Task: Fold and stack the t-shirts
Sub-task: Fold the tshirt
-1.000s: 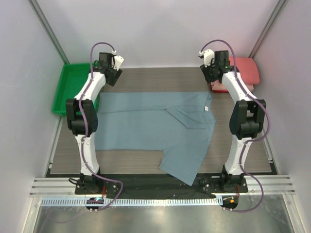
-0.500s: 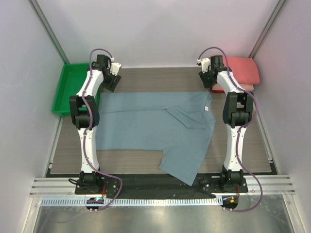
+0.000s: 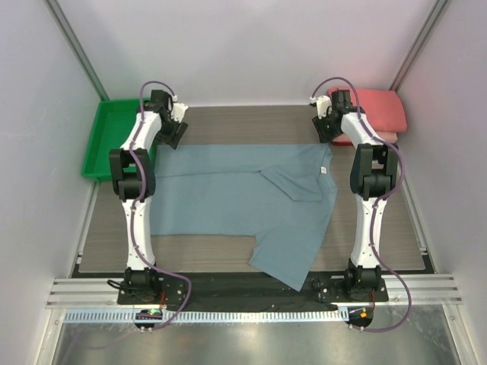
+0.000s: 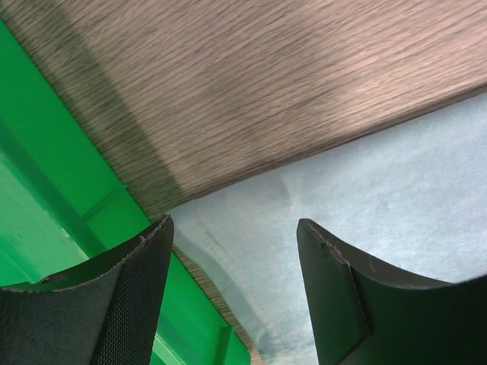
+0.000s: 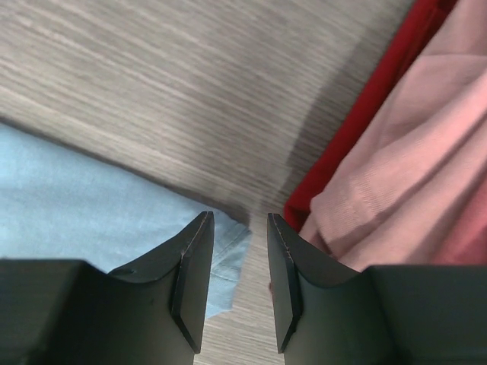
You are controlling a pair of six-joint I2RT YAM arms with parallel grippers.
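A dusty blue-grey t-shirt (image 3: 243,198) lies spread flat on the wooden table, its white neck label (image 3: 324,170) near the right edge. Folded coral-red and pink t-shirts (image 3: 378,109) are stacked at the far right. My left gripper (image 3: 172,134) hangs open over the shirt's far left corner (image 4: 365,190), with nothing between its fingers (image 4: 144,281). My right gripper (image 3: 328,129) stands open just above the shirt's far right corner (image 5: 91,201); its jaws are narrowly parted and empty. The pink folded shirt (image 5: 411,175) lies right beside it, on a red one (image 5: 384,84).
A green plastic tray (image 3: 112,141) stands at the far left, its rim (image 4: 53,198) close to my left fingers. Grey walls enclose the table on three sides. Bare wood (image 3: 251,125) shows beyond the shirt.
Both wrists have swung down and inward toward the far corners of the blue-grey shirt. The shirt and the folded stack have not moved.
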